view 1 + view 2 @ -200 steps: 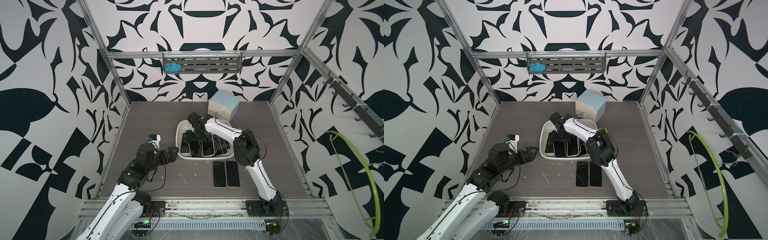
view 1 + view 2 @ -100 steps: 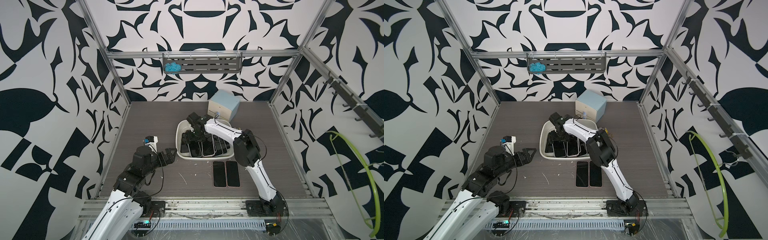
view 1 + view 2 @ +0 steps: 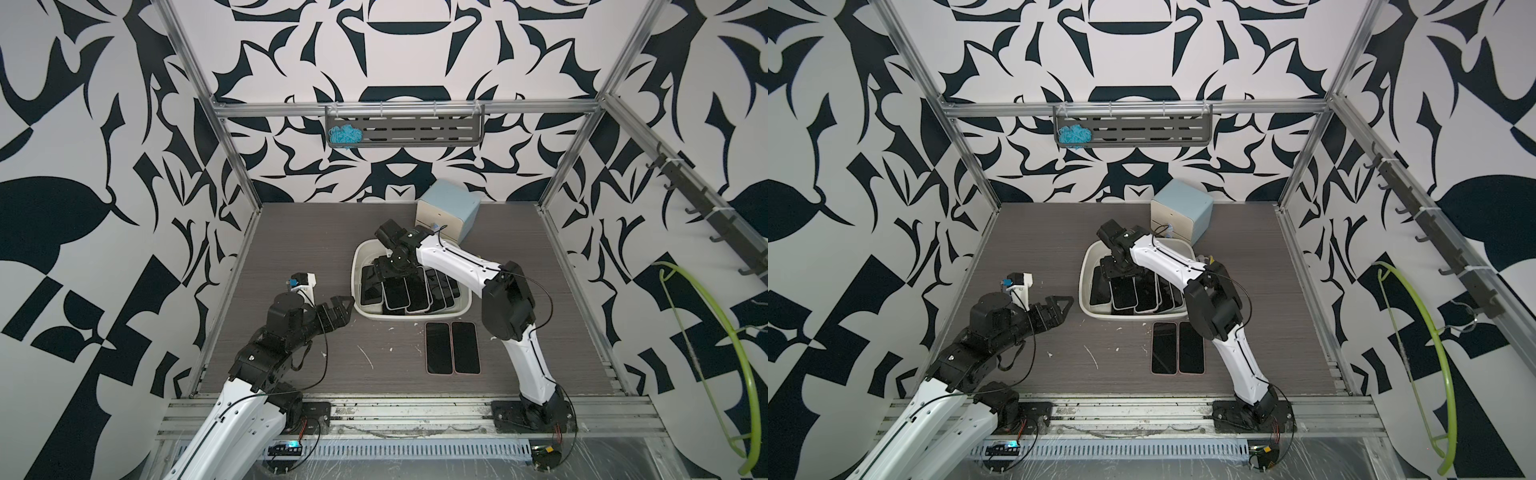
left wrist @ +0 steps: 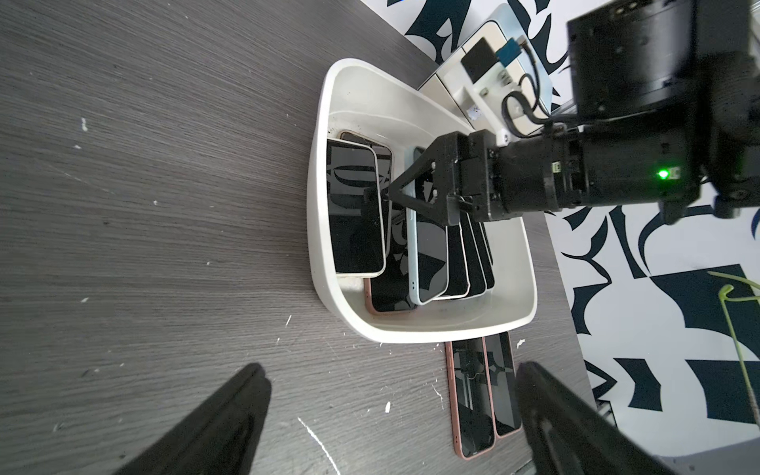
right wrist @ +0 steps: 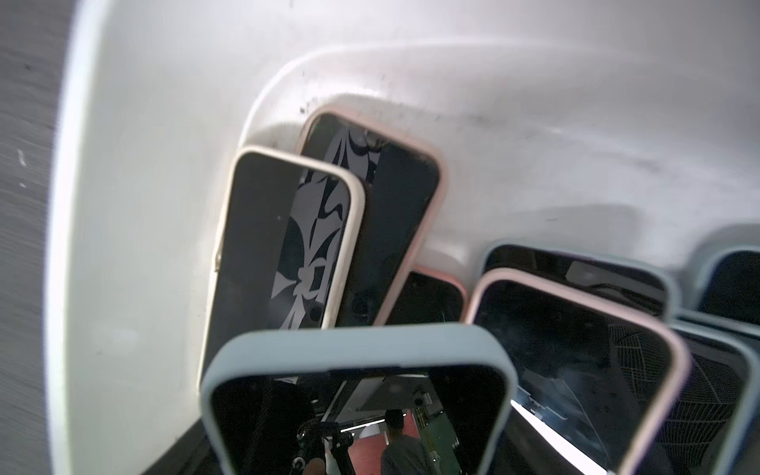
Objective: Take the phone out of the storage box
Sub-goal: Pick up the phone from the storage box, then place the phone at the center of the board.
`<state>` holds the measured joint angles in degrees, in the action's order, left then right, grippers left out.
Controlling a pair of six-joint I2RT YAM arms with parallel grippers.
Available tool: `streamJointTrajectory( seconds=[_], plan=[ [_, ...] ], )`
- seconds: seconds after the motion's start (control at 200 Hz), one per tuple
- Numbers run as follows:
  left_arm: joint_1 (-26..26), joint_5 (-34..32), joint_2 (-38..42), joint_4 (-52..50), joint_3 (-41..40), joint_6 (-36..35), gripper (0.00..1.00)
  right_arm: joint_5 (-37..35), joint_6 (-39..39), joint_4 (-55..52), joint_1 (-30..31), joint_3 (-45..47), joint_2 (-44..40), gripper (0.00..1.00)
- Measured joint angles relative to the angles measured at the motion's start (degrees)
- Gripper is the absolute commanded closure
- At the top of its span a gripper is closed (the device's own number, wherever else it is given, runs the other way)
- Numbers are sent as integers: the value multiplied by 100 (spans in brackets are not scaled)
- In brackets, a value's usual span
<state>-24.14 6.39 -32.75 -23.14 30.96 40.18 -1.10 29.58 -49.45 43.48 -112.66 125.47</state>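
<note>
We find the pale-blue-cased phone (image 4: pixel 429 255) tilted among other phones (image 4: pixel 357 222) in the off-white plastic storage box (image 4: pixel 432 325), its long axis running near-to-far across the counter (image 3: pixel 291 232) and its far end directly under the right claw (image 3: pixel 390 274), whose wide-set jaws we cannot tell to be gripping it or not, while the left claw (image 3: pixel 341 313) gapes empty beside the box.

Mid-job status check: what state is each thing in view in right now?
storage box: upright on the table, partly filled.
pale blue phone: in the box, tilted.
other phones in the box: overlapping, leaning on one another.
two phones on the table: outside the box, flat, side by side.
right gripper: in the box at the pale blue phone; grip unclear.
left gripper: open, empty.
cabinet: drawers look shut.
</note>
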Motion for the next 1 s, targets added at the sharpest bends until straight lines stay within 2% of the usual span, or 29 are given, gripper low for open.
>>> streamJointTrajectory(
  seconds=[0.36, 0.495, 0.7, 0.9, 1.0],
  plan=[
    [-63, 225, -111, 717, -455, 446, 0, -328, 321, -638, 4, -74, -599, 29],
    [-365, 195, -114, 994, -588, 546, 0, -387, 605, -645, 66, 588, -1263, 29],
    [-1340, -251, -291, 1182, -612, 651, 0, -400, 1115, -575, 435, 1910, -2232, 29],
    [-2494, -1145, -367, 1200, -535, 824, 0, -380, 1716, -138, 1062, 3497, -2970, 29],
    [-3311, -1766, -525, 1115, -376, 988, 0, -382, 2061, 96, 1366, 4197, -3248, 29]
  ],
)
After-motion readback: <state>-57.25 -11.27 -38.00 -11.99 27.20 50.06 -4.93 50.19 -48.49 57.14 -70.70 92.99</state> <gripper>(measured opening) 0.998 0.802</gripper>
